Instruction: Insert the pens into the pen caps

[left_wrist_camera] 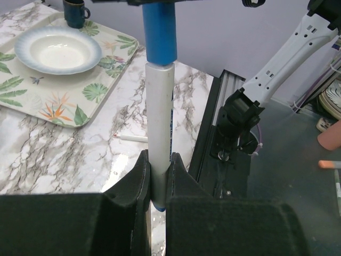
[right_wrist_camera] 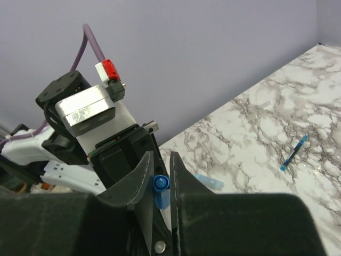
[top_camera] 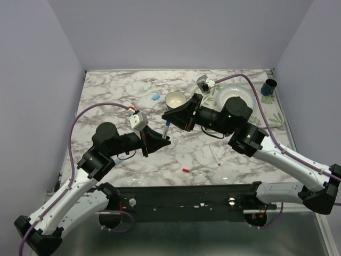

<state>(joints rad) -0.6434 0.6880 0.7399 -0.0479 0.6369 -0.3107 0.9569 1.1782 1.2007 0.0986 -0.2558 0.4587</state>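
My left gripper (top_camera: 165, 140) is shut on a white-barrelled pen (left_wrist_camera: 160, 133) and holds it upright between its jaws (left_wrist_camera: 159, 158). A blue pen cap (left_wrist_camera: 161, 32) sits over the pen's upper end. My right gripper (top_camera: 167, 117) is shut on that blue cap (right_wrist_camera: 161, 186), above the left gripper. A second white pen (top_camera: 214, 156) lies on the table to the right; it also shows in the left wrist view (left_wrist_camera: 130, 138). A red cap (top_camera: 185, 170) lies near the front edge. A loose blue cap (top_camera: 155, 97) lies at the back.
A small bowl (top_camera: 176, 99) stands just behind the grippers. A leaf-patterned tray (top_camera: 274, 114) at the back right holds a white plate (top_camera: 234, 95) and a dark blue cup (top_camera: 269, 85). A light blue cap (right_wrist_camera: 210, 182) and a thin blue-ended stick (right_wrist_camera: 294, 153) lie on the marble.
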